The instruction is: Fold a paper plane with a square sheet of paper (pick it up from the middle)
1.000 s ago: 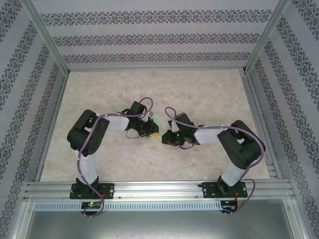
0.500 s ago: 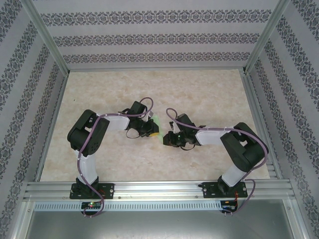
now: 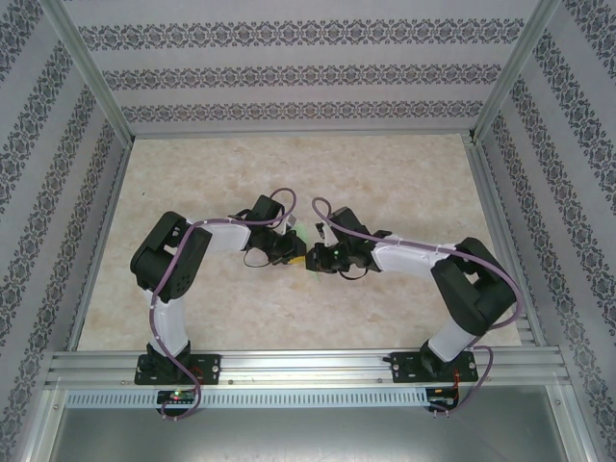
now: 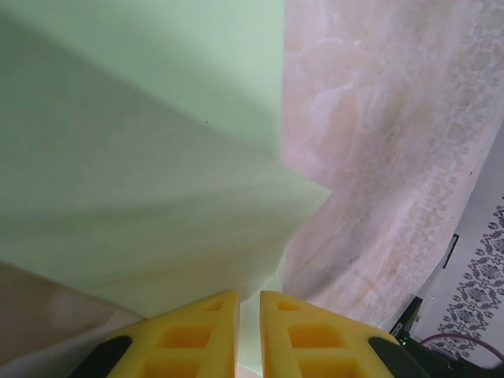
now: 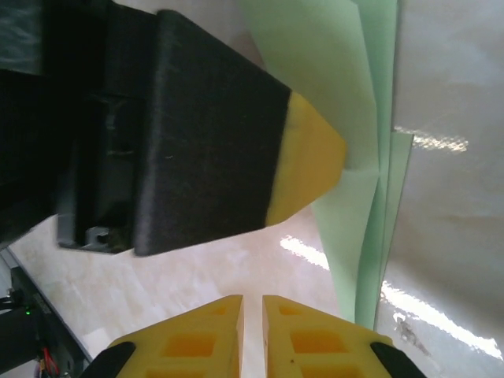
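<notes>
The grey-and-white ornament-patterned wall panels (image 3: 289,72) are enclosing the cell on the three sides beyond the ribbed aluminium rail (image 3: 308,366), which is serving as the reference for all positions below. The beige marble-patterned bench (image 3: 404,183) is lying directly beyond the rail and is reaching from it to the far wall panel.

The black-and-white left arm (image 3: 168,260) is rising from the left part of the rail and is bending inward. The black-and-white right arm (image 3: 462,284) is rising from the right part of the rail and is bending inward to meet it. A purple cable (image 3: 151,303) is looping along the left arm. Both wrists are meeting over the bench, beyond the middle of the rail and well apart from it.

The left tool (image 4: 250,303) is standing almost fully closed. Its two yellow fingers are leaving a narrow slit, and the thin pale green paper sheet (image 4: 142,157), folded into overlapping layers, is showing beyond that slit and is not being gripped there.

The right tool (image 5: 252,307) is also standing almost fully closed, facing the left tool. Its slit is showing pale bench surface, and the sheet is running down behind one of its fingers, not through the slit. Whether that finger is touching the sheet cannot be told.

The sheet is sitting between the two tools, beyond the middle of the rail. In the right wrist view, one yellow-tipped black finger of the left tool is lying against the sheet's face.
</notes>
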Robot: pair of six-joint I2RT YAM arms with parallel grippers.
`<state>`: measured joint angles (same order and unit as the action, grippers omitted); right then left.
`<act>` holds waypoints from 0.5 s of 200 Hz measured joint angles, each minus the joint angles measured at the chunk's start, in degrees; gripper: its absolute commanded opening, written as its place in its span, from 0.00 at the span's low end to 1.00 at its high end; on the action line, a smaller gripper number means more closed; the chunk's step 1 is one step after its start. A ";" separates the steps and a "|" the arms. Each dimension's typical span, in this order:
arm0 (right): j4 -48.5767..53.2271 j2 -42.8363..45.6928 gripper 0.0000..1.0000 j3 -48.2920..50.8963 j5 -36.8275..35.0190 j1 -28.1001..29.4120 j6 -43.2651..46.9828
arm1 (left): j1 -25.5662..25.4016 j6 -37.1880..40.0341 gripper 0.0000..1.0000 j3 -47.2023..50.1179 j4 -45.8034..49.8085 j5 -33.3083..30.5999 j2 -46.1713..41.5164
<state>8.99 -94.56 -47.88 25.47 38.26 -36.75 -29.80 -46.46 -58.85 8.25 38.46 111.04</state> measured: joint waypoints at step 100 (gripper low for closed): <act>-0.85 -5.46 0.14 0.39 0.35 -0.04 0.70 | -0.11 0.37 0.16 -0.68 1.31 -0.46 0.09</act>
<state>8.14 -100.03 -47.48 25.82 38.22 -36.05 -29.91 -46.09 -59.53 9.56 38.00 111.13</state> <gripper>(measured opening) 0.134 0.161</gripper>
